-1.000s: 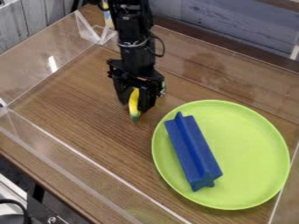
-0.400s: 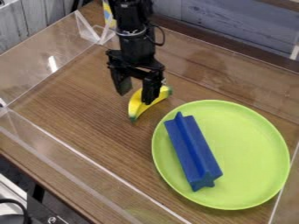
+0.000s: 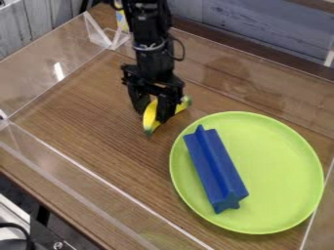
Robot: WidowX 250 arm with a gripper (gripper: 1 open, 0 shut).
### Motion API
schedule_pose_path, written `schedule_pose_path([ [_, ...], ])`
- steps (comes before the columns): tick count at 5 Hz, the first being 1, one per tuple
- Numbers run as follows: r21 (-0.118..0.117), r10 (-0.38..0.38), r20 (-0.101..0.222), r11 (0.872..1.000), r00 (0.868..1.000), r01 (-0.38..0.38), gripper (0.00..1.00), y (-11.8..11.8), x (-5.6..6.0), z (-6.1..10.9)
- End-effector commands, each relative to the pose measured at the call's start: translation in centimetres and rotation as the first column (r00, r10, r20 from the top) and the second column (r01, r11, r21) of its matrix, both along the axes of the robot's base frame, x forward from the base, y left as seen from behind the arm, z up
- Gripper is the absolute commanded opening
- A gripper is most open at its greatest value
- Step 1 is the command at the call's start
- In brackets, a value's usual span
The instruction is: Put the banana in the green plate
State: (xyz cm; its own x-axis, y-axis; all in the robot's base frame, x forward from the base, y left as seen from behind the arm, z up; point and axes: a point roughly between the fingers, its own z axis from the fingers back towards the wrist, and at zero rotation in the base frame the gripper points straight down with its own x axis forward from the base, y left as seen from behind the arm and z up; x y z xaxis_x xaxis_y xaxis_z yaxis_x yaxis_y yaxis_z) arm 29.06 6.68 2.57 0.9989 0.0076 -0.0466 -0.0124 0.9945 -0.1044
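Note:
The small yellow banana (image 3: 151,119) lies on the wooden table just left of the green plate (image 3: 280,156), outside its rim. My gripper (image 3: 154,105) points straight down over the banana, its black fingers (image 3: 137,101) pressed against both sides of the fruit's upper half, shut on it. The banana's lower yellow end sticks out below the fingers and seems to rest on the table. The plate sits at the right front, large and round.
A long blue ridged block (image 3: 216,168) lies across the left half of the plate. Clear acrylic walls (image 3: 39,68) fence the wooden table (image 3: 92,137) on the left, back and front.
One second ago the fingers were shut on the banana. Then they opened and stood higher above it. Now they are down and shut on it again; the banana stays in about the same spot.

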Motion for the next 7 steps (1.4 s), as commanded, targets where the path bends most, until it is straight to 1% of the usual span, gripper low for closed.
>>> schedule_pose_path([
  [1, 0.014, 0.003, 0.058, 1.000, 0.998, -0.003, 0.00, 0.2, 0.9, 1.9],
  [2, 0.005, 0.002, 0.079, 1.000, 0.997, -0.002, 0.00, -0.6, 0.8, 4.2],
  [3, -0.005, -0.020, 0.112, 1.000, 0.993, 0.021, 0.00, -3.4, 0.8, 7.3],
  [4, -0.029, -0.045, 0.128, 0.998, 0.991, 0.049, 0.00, -6.5, 0.7, 9.3],
  [5, -0.045, -0.093, 0.123, 0.994, 0.988, 0.099, 0.00, -10.3, -0.1, 9.4],
  [6, -0.054, -0.148, 0.105, 0.987, 0.983, 0.154, 0.00, -13.4, -1.6, 8.9],
  [7, -0.057, -0.189, 0.092, 0.979, 0.978, 0.195, 0.00, -15.6, -2.8, 8.0],
])
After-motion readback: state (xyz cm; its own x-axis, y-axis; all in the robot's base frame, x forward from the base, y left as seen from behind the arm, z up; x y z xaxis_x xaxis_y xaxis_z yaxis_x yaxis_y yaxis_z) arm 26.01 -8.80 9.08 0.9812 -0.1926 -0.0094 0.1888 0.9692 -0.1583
